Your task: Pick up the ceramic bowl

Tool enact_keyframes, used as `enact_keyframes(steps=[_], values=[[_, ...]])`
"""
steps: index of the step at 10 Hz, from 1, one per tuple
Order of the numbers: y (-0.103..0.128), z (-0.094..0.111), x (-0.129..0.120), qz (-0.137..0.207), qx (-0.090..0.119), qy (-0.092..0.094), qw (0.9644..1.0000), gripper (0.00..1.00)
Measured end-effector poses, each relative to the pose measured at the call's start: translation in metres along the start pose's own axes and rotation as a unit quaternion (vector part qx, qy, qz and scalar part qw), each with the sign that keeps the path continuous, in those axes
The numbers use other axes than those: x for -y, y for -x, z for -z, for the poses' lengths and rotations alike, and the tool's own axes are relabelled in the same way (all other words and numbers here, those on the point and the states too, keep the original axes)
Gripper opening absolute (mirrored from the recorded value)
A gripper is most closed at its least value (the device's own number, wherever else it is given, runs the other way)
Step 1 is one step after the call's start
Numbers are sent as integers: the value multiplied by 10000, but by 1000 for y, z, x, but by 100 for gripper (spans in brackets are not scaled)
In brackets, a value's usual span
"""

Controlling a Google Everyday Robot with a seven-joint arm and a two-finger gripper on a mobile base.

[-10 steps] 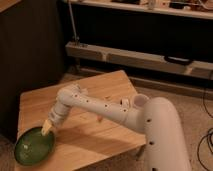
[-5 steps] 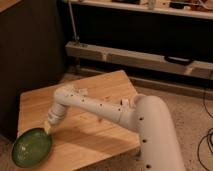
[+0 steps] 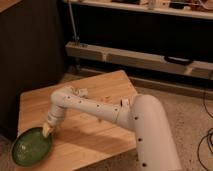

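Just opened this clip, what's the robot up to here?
A white one-armed robot is reaching across a wooden table toward the ceramic bowl, a glossy green dish at the table's front-left corner, partly overhanging the edge. Its end effector is at the bowl's rim on the far right side. The bowl does not look lifted yet.

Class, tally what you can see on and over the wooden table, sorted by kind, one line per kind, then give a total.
Green ceramic bowl, at the table's front-left corner: 1
Wooden table: 1
White robot arm reaching across the table: 1
Pincer, at the bowl's far rim: 1
Total: more than 4, counting the small items behind the arm
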Motion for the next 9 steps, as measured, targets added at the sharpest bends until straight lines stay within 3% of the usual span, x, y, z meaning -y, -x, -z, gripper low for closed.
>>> enact_keyframes(steps=[2, 5, 7, 9], values=[[0, 0, -4, 3, -12, 42, 10000, 34], [1, -6, 8, 96, 97, -6, 9999, 4], [4, -10, 19, 141, 161, -65, 9997, 0], [8, 8, 36, 223, 60, -122, 9997, 0]])
